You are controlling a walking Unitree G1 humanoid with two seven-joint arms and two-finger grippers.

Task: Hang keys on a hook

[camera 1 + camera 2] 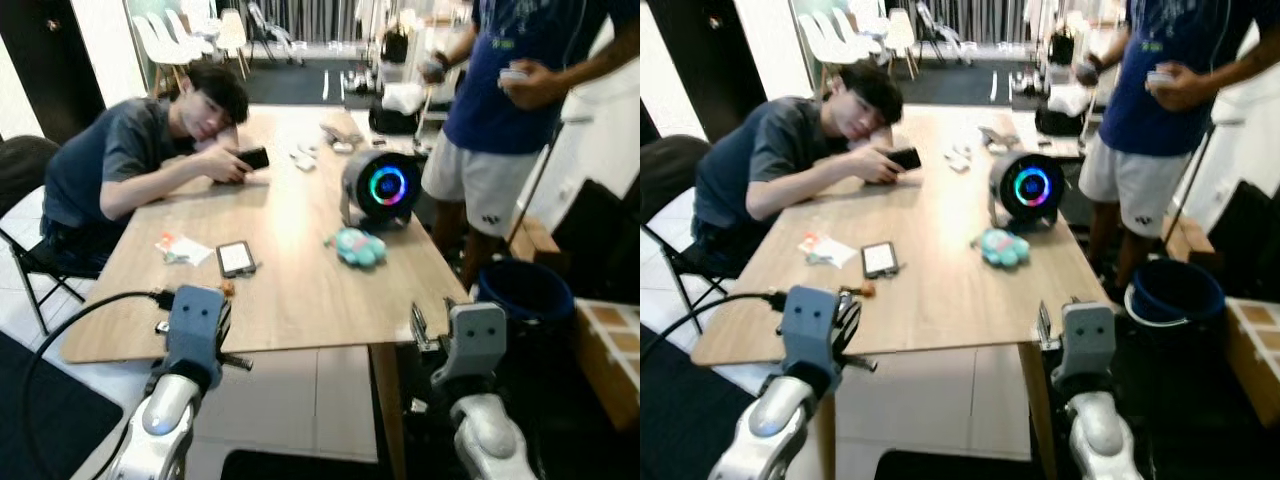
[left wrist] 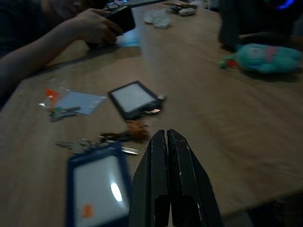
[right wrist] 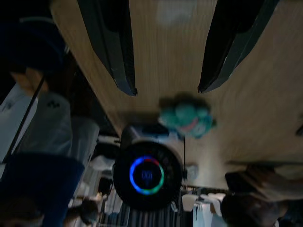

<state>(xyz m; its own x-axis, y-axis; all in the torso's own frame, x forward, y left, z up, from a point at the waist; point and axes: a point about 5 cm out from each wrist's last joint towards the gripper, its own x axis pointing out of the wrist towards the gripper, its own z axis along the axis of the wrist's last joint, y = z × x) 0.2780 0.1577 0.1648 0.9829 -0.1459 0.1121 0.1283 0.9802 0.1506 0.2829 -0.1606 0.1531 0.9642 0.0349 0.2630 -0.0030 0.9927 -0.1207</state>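
Observation:
A bunch of keys with a small orange-brown fob lies near the front left edge of the wooden table. Beside it lies a blue card holder. The fob also shows in the left eye view, just beyond my left wrist. My left gripper is shut and empty, a short way above the table, with the keys just ahead and to one side. My right gripper is open and empty over the table's front right corner, pointing at the teal plush toy.
A black-framed card holder and a plastic packet lie beyond the keys. A round speaker with a glowing ring stands behind the plush toy. One person leans on the table's left side; another stands at right. A blue bucket sits on the floor.

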